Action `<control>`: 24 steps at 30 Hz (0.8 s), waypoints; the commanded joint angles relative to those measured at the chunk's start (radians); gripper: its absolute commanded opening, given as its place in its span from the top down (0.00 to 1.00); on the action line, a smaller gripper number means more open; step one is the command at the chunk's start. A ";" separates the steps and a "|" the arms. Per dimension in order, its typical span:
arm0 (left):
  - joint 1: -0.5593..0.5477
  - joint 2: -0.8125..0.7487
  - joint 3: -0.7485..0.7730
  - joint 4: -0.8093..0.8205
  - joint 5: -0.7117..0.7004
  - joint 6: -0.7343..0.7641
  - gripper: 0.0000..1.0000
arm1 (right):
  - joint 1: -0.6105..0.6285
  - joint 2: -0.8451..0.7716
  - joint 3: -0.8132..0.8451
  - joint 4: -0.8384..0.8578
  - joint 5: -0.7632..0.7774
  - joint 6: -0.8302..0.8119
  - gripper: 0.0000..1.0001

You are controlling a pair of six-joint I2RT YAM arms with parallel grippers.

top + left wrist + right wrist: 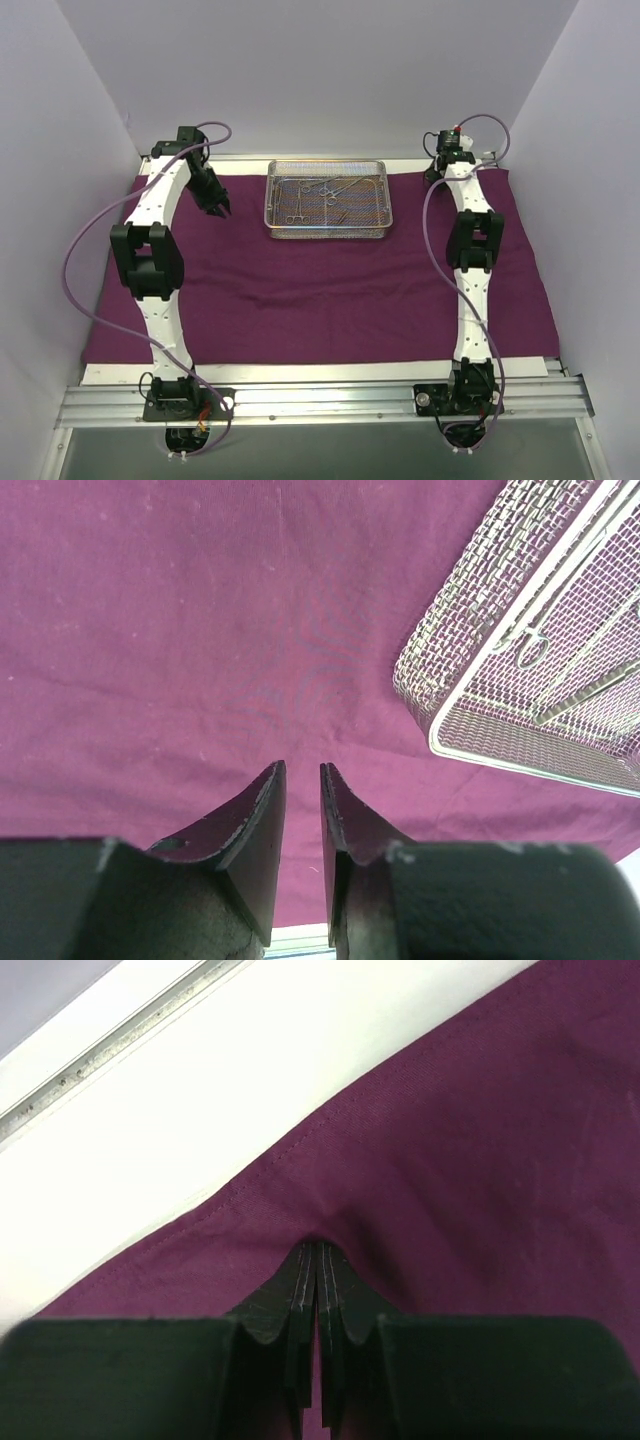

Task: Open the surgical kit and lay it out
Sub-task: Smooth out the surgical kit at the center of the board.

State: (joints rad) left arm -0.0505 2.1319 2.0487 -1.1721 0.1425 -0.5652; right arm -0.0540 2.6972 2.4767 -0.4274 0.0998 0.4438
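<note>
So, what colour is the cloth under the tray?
Dark purple cloth, clearest in the top external view.

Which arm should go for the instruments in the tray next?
Left. The left gripper hangs part-open and empty beside the wire-mesh tray; the right gripper is shut on the purple cloth at its far corner.

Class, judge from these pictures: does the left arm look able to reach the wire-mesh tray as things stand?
Probably yes: the left gripper hangs near the wire-mesh tray, with only flat purple cloth between them.

Overhead view looks down from behind — wrist views sit close above the same purple cloth (pixel 320 290).
</note>
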 commanded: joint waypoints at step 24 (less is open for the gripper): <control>-0.005 -0.185 -0.275 0.169 0.015 0.047 0.60 | -0.101 -0.597 -0.723 -0.040 -0.339 -0.050 0.64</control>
State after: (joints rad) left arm -0.0505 2.0842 1.8118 -1.0988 0.1455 -0.5339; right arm -0.1642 2.2517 1.8446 -0.4347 -0.2405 0.4576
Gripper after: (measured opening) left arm 0.387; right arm 0.361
